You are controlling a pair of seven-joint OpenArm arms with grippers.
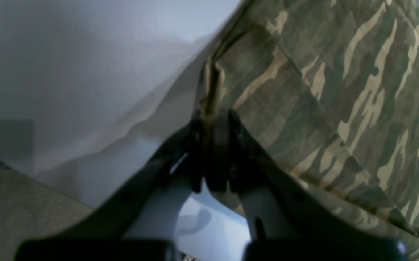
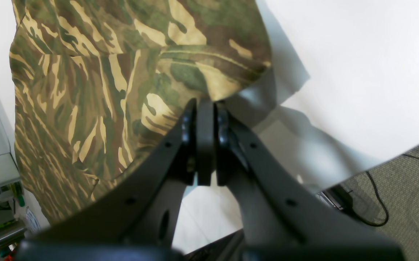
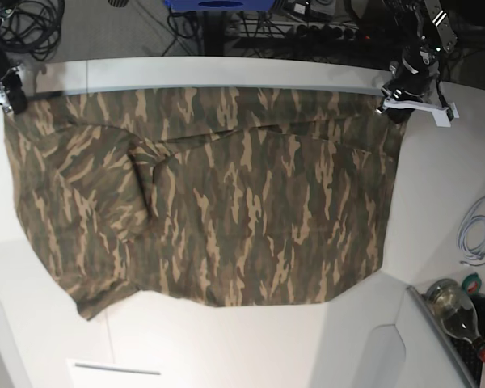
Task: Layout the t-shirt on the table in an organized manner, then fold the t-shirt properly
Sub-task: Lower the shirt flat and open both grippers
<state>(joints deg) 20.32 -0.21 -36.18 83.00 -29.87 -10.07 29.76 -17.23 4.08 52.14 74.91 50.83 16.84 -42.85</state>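
Both sets of fingers, left [image 1: 211,119] and right [image 2: 206,103], pinch the t-shirt's [image 3: 226,202] far corners (stretched left-to-right) over the counter [image 3: 444,186].

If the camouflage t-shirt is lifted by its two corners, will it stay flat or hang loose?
The t-shirt would probably sag in the middle: it already shows soft creases. It looks light, since each pincer holds only a thin edge. It would likely drag easily over the smooth table.
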